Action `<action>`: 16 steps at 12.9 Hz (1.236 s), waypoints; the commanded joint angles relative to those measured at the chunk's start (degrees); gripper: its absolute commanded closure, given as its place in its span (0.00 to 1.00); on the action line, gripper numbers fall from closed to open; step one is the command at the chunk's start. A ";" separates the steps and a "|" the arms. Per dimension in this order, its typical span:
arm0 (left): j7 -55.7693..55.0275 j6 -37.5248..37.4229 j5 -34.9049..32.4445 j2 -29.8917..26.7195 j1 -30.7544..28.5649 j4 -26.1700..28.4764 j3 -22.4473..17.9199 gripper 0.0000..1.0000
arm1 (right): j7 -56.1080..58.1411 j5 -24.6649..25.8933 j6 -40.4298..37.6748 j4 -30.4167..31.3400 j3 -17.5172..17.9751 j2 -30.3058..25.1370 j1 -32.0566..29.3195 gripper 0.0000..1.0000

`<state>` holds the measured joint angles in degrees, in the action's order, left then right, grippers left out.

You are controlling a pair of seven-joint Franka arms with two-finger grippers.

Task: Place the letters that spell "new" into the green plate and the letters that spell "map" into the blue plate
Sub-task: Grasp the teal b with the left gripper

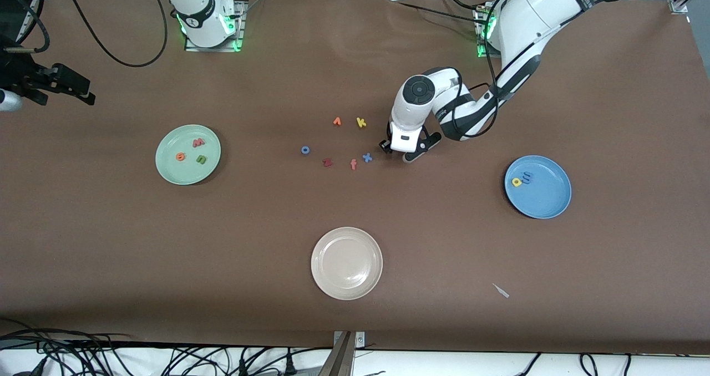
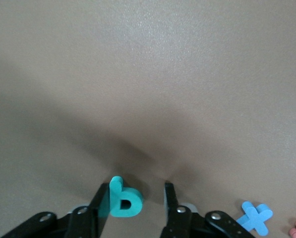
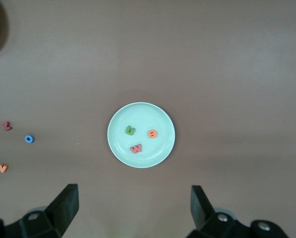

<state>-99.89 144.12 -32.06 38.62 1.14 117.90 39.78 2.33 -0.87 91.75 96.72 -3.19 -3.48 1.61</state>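
Note:
The teal p (image 2: 124, 203) lies on the table between the fingers of my left gripper (image 2: 136, 191). One finger touches the p and a gap stays at the other. In the front view the left gripper (image 1: 398, 152) is down at the table beside the blue x (image 1: 366, 157) and hides the p. The green plate (image 1: 166, 168) holds the pink w (image 1: 198, 142), orange e (image 1: 181, 156) and green n (image 1: 201, 159). The blue plate (image 1: 546, 198) holds the yellow a (image 1: 516, 182) and blue m (image 1: 527, 177). My right gripper (image 3: 134, 191) waits open, high over the table by the green plate (image 3: 119, 148).
Loose letters lie mid-table: an orange one (image 1: 336, 121), a yellow k (image 1: 361, 122), a blue o (image 1: 305, 150), a dark red one (image 1: 327, 162) and an orange-red f (image 1: 353, 164). A beige plate (image 1: 319, 265) sits nearer the front camera. A small white scrap (image 1: 501, 290) lies beside it.

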 commanded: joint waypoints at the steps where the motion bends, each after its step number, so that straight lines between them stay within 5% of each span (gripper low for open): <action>1: -0.75 0.02 -2.30 0.76 0.71 -0.92 -0.75 0.79 | -0.22 0.78 0.36 0.05 0.47 -0.12 -0.37 0.00; 4: -0.83 -0.25 -3.80 0.76 0.62 -0.75 -0.75 0.96 | -0.22 0.78 0.01 0.05 0.47 -0.12 -0.29 0.00; 8: 2.84 -3.39 -3.36 -0.91 -0.69 -1.62 -0.31 1.00 | -0.22 0.61 0.10 0.13 0.47 -0.04 -0.29 0.00; 16: 43.49 -31.86 7.80 -1.53 -6.48 -15.76 0.13 1.00 | -0.22 0.17 0.01 0.13 0.47 -0.04 -0.29 0.00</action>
<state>-66.57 117.14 -26.95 38.28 -2.77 104.50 39.67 2.33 -0.87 91.78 96.72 -3.09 -3.33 1.60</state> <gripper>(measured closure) 0.718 0.000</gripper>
